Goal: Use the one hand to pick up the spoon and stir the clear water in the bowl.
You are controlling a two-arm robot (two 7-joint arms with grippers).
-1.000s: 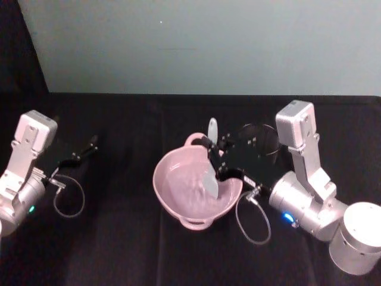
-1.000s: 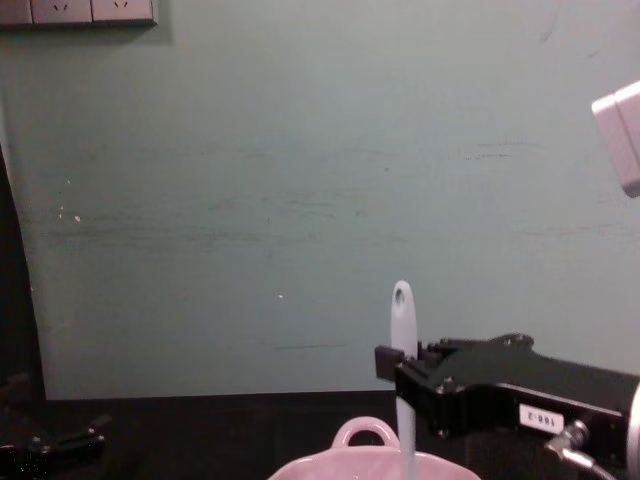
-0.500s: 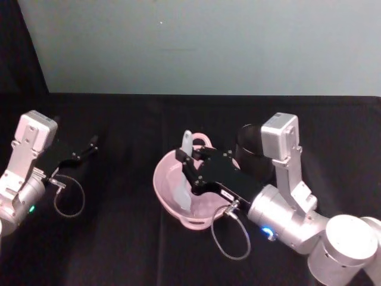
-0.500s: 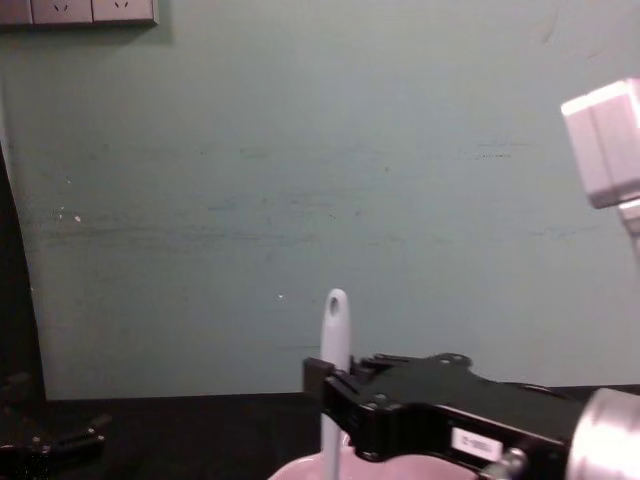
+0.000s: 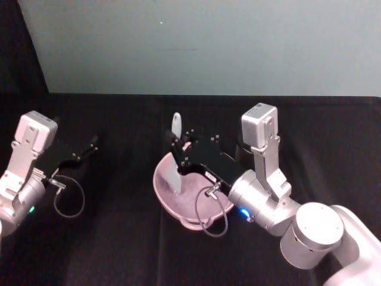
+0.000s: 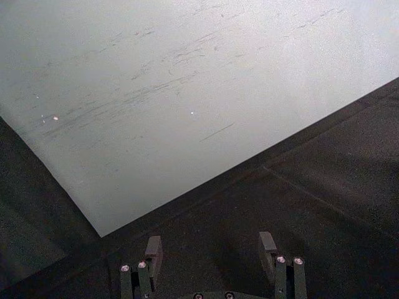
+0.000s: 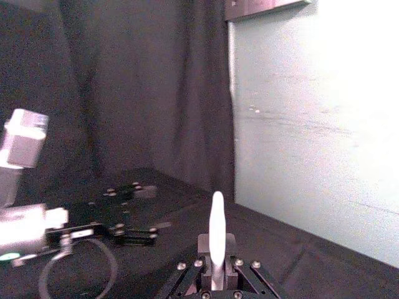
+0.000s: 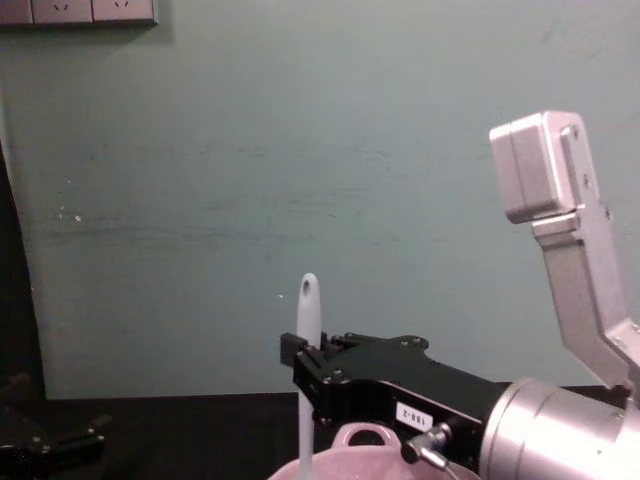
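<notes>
change: over the last second your right gripper has carried the spoon across the bowl, from its right side to its left. The second half of that sweep was shorter than the first.
right gripper: pinching the spoon's handle partway up. The holed tip stands clear above the jaws in the chest view. The right wrist view shows the handle clamped between the fingers.
spoon: near upright, blade down inside the bowl by its left wall. Can't tell if it touches the wall or the bottom.
bowl: same spot on the black table, loop handle on the far rim. The water is too faint to make out.
left gripper: parked far left, fingers spread on nothing, hasn't moved.
meaning: pickup looks done and stirring is underway. This reads as one stroke reaching its left end.
next: you likely need to reverse or curve round. Keep the blade off the wall, or the bowl may slide or slop.
</notes>
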